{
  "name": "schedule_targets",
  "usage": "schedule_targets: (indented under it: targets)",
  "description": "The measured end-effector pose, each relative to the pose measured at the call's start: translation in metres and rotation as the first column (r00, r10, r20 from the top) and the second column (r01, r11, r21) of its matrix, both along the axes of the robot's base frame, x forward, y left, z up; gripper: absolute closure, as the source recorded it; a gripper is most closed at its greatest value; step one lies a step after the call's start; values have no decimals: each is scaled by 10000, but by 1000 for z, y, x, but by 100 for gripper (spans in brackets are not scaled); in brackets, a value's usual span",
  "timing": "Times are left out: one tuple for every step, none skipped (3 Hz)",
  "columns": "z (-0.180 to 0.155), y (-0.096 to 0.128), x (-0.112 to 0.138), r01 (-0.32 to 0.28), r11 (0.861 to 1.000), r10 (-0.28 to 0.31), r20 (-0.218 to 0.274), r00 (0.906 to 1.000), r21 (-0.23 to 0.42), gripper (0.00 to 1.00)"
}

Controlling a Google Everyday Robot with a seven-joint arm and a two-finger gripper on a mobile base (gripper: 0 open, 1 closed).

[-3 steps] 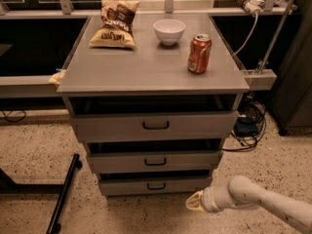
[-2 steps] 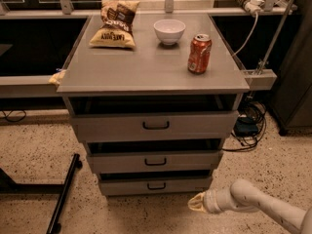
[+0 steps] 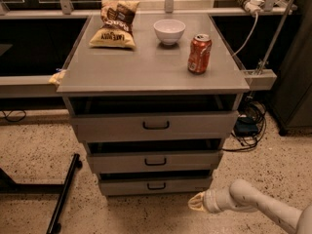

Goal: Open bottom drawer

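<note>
The bottom drawer (image 3: 155, 185) is the lowest and narrowest of three grey drawers in a cabinet, with a small black loop handle (image 3: 156, 185) at its centre. It sits pushed in under the middle drawer (image 3: 155, 161) and the wide top drawer (image 3: 155, 126). My gripper (image 3: 194, 202) is at the end of a white arm coming in from the lower right. It hovers low, slightly in front of the bottom drawer's right part, apart from the handle.
The cabinet top (image 3: 146, 69) holds a chip bag (image 3: 116, 23), a white bowl (image 3: 169, 30) and a red soda can (image 3: 200, 53). A black stand leg (image 3: 63, 194) lies on the speckled floor at left. Cables (image 3: 248, 126) hang at right.
The arm has shifted slightly down and right, so the gripper sits a little lower in front of the bottom drawer. The drawers have not moved.
</note>
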State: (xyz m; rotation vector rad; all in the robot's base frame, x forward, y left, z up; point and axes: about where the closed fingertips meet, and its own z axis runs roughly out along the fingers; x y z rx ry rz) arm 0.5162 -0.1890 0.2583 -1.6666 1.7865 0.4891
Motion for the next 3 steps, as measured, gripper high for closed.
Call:
schedule_targets:
  targets:
    - [-17, 2, 2, -386, 9984, 400, 332, 9986, -409, 36]
    - [-21, 6, 9, -620, 9963, 664, 746, 9950, -597, 13]
    - [-18, 14, 21, -859, 9937, 943, 1225, 9880, -723, 0]
